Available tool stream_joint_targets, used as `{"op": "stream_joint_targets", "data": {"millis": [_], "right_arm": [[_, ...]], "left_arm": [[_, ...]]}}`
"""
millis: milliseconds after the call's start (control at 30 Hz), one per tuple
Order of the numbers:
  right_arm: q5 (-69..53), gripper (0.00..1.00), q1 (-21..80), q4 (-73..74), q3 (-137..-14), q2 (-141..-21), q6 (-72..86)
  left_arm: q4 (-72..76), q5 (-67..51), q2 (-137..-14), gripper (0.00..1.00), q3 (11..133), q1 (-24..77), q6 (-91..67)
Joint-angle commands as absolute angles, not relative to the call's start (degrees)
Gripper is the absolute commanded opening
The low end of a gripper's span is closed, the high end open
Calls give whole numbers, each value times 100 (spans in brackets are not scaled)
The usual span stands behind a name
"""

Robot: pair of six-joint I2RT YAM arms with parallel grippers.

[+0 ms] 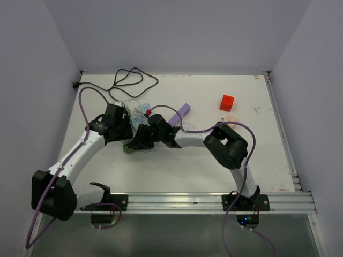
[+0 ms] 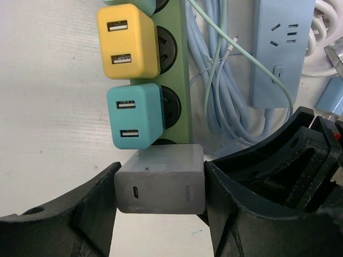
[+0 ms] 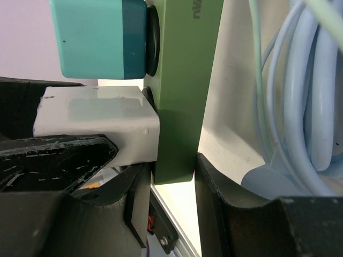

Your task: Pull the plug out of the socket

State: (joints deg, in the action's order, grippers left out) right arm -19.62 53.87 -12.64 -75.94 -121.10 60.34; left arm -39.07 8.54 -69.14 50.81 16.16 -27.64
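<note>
A green power strip (image 2: 174, 48) lies on the table with a yellow USB plug (image 2: 127, 42), a teal USB plug (image 2: 134, 116) and a grey-white HONOR charger (image 2: 161, 201) in its sockets. My left gripper (image 2: 161, 176) is shut on the charger's two sides. My right gripper (image 3: 174, 171) is shut on the near end of the green strip (image 3: 185, 80). In the right wrist view the charger (image 3: 96, 126) sits flush against the strip, below the teal plug (image 3: 99, 37). From above, both grippers (image 1: 136, 140) meet at the strip's end (image 1: 128, 149).
A light blue power strip (image 2: 278, 53) and coiled pale blue cables (image 2: 225, 80) lie right of the green strip. A purple block (image 1: 181, 113), a red cube (image 1: 227, 102) and a looped black cable (image 1: 131, 80) lie further back.
</note>
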Motion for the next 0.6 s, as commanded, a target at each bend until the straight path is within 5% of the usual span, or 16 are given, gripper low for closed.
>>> {"op": "stream_joint_targets", "data": {"millis": [0, 233, 567], "right_arm": [[-1871, 23, 5212, -262, -7322, -12419, 5721], [-2417, 22, 5054, -1475, -6742, -12498, 6362], [-2014, 22, 5018, -722, -6837, -12358, 5854]], "left_arm": [[-3674, 2065, -6610, 0, 5669, 1714, -2372], [-3208, 1012, -5995, 0, 5117, 880, -2645], [-3076, 308, -6011, 0, 4966, 158, -2505]]}}
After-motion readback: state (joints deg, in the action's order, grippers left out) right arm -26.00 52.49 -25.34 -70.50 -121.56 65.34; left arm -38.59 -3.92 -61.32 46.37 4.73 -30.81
